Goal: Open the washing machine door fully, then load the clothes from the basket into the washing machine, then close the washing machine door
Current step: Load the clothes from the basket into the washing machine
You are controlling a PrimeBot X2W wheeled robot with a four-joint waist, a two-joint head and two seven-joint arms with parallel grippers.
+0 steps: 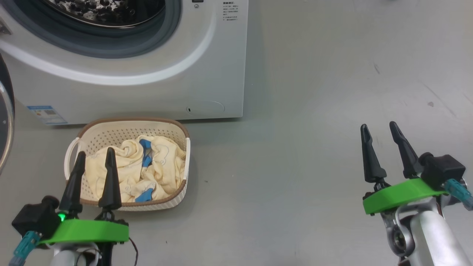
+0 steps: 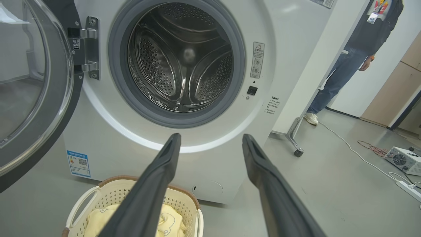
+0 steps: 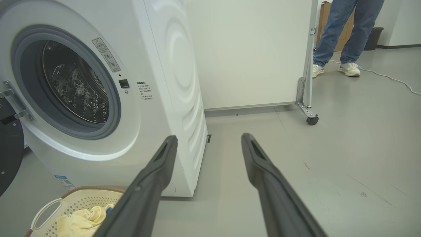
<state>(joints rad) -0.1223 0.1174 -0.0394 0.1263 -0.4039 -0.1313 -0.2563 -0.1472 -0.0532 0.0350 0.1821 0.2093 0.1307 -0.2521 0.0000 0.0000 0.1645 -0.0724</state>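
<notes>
Washing machine (image 1: 207, 74): its mouth is uncovered and the steel drum (image 2: 181, 59) is bare. Nothing is loaded, so loading looks like the step in hand.
Washing machine door (image 2: 33, 82): swung out on the hinge side of the washing machine, wide but perhaps not at its limit. An arm carrying cloth toward the mouth could knock its black ring and push it into the path.
Person (image 2: 361, 49): stands beyond the far side of the washing machine, well apart. The only risk is stepping in while the arms swing.
Basket (image 1: 133, 121): on the floor just in front of the washing machine, below the mouth. It looks light, so a grip that catches its wall could lift or tip it.
Clothes (image 1: 136, 166): one crumpled bundle inside the basket. A shallow pinch may take a single fold, and the trailing end could snag on the grey gasket (image 2: 118, 65) or fall short of the drum.
Left gripper (image 1: 95, 151): jaws wide, holding nothing, at the basket's near edge in front of the washing machine.
Right gripper (image 1: 378, 125): jaws wide and empty, over bare floor to the right of the washing machine, well apart from the basket.
</notes>
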